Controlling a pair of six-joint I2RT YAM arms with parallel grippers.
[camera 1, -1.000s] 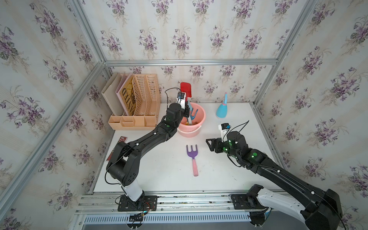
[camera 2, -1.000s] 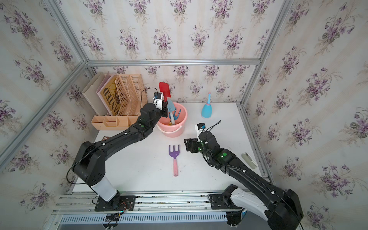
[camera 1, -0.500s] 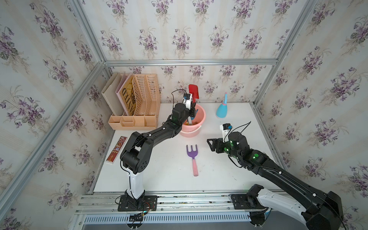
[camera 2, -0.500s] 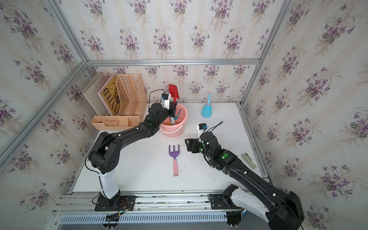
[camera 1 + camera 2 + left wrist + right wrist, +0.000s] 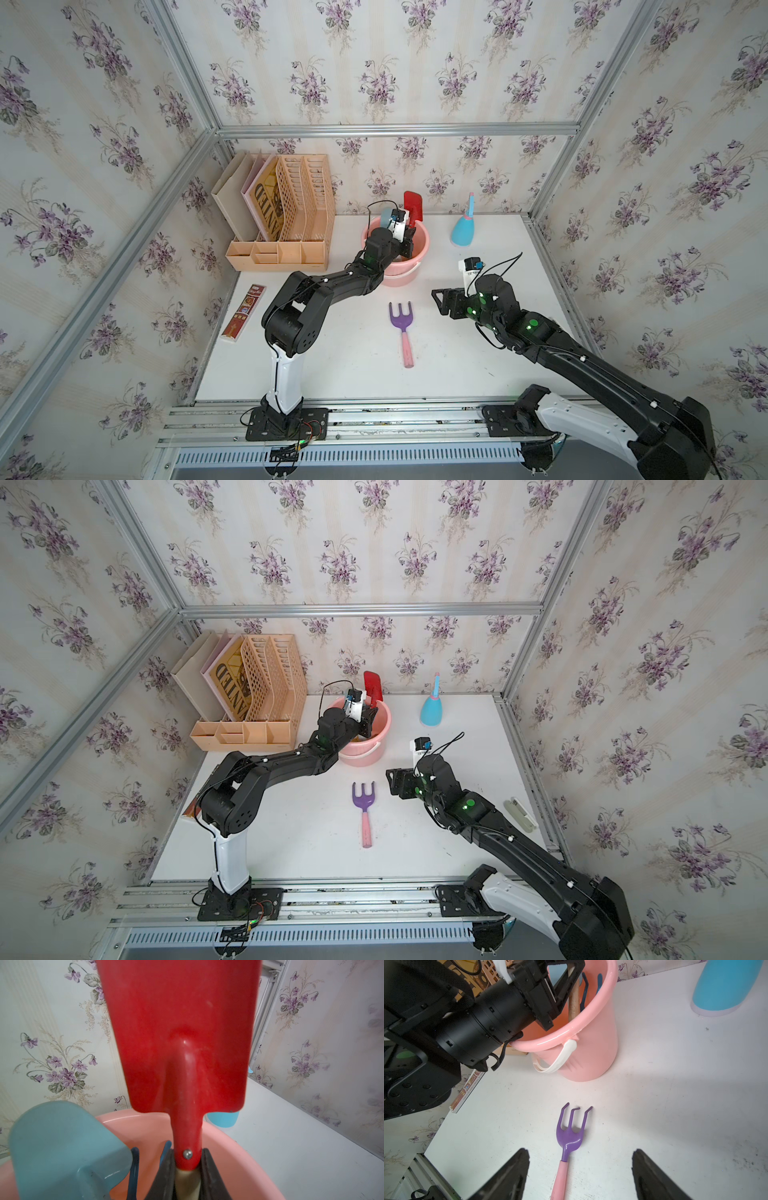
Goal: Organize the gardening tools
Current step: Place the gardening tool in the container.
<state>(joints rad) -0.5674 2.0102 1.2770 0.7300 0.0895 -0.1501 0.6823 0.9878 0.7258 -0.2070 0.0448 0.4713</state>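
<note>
- Upper centre of both top views — the pink bucket (image 5: 405, 276) stands on the white worktop (image 5: 353, 374). The left fingers (image 5: 165, 1176) are over its mouth, clamped tight on the red spade (image 5: 182, 1032) at its neck, blade up.
- A light-blue trowel (image 5: 62, 1142) and a blue fork (image 5: 134, 1161) sit in the bucket beside the spade.
- Mid-frame, the purple fork (image 5: 401, 322) lies flat — the right fingers (image 5: 512, 1174) hover spread wide near its head, holding nothing.
- The blue spray bottle (image 5: 463, 232) stands to the bucket's upper right.

Robot lab cell: aluminium frame (image 5: 395, 131), floral wallpaper panels (image 5: 374, 62), white table (image 5: 353, 374).
</note>
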